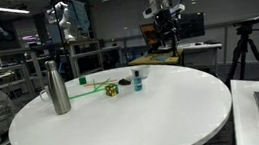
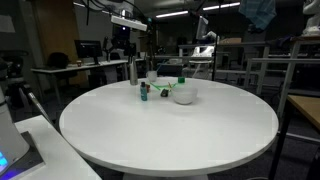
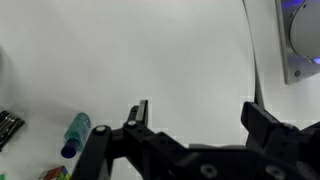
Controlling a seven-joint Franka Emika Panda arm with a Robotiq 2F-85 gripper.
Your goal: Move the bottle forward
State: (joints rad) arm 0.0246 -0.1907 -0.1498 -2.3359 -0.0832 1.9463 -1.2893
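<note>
The small teal-blue bottle (image 1: 138,79) with a dark blue cap stands upright on the round white table (image 1: 126,123), near its far side. It also shows in an exterior view (image 2: 145,92) and at the lower left of the wrist view (image 3: 75,135). My gripper (image 1: 170,19) hangs high above the table's far edge, well above and to the right of the bottle. In the wrist view the gripper (image 3: 200,115) is open and empty, with only bare table between its fingers.
A tall silver steel flask (image 1: 57,84) stands at the left of the table. A small multicoloured cube (image 1: 112,88) sits just left of the bottle. A white bowl (image 2: 184,95) shows close by. Desks, monitors and a tripod surround the table.
</note>
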